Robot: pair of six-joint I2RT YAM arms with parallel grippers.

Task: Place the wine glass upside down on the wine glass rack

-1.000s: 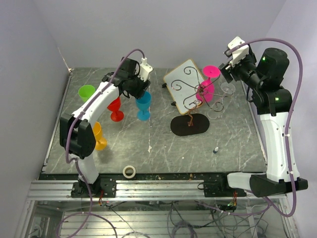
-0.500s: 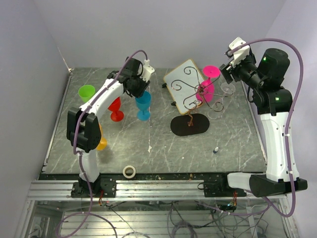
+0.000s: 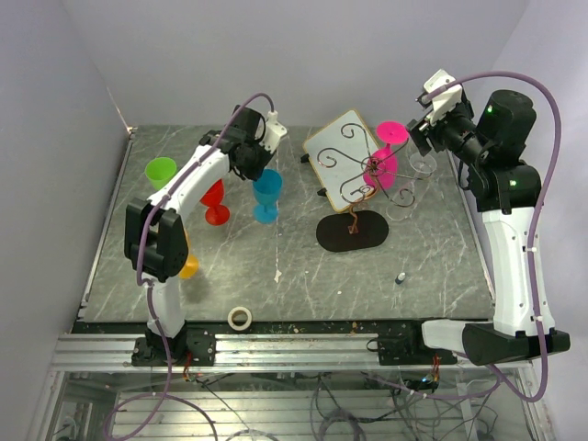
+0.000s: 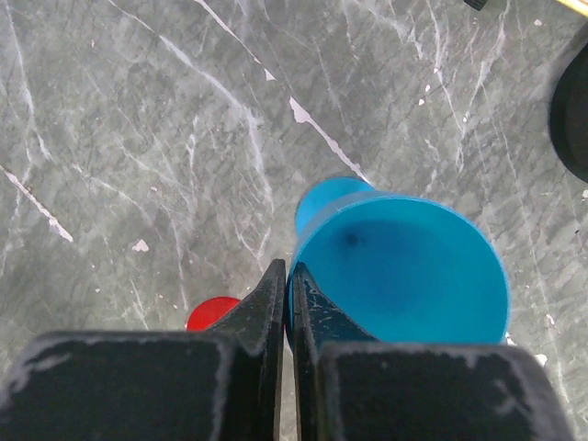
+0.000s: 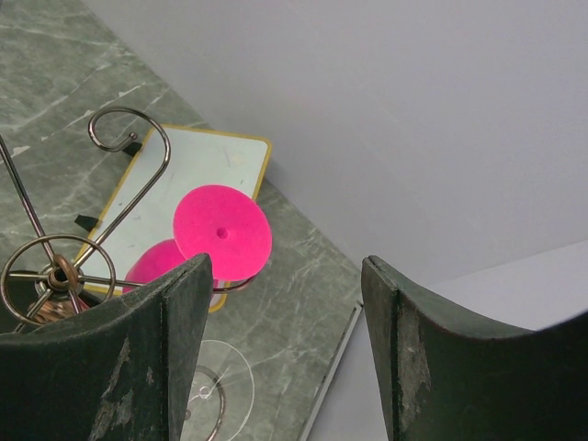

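Observation:
An upright blue wine glass (image 3: 267, 190) stands on the table left of the wine glass rack (image 3: 355, 182), whose black oval base (image 3: 352, 231) rests mid-table. My left gripper (image 3: 258, 169) is shut on the near rim of the blue wine glass (image 4: 404, 276); in the left wrist view the left gripper (image 4: 288, 268) has one finger inside the bowl and one outside. A pink glass (image 3: 390, 138) hangs upside down on the rack, a clear glass (image 3: 422, 166) beside it. Above them my right gripper (image 3: 421, 133) stays open and empty, as the right gripper (image 5: 287, 266) also shows in its wrist view, beside the pink glass (image 5: 223, 231).
A red glass (image 3: 214, 200), a green glass (image 3: 161, 170) and an orange glass (image 3: 186, 259) stand at the left. A white board with a wooden rim (image 3: 336, 152) lies behind the rack. A tape roll (image 3: 241, 318) and a small object (image 3: 401, 277) sit near the front.
My left gripper has closed from open onto the blue glass's rim, after the left arm swung slightly back and right. The right arm has not moved.

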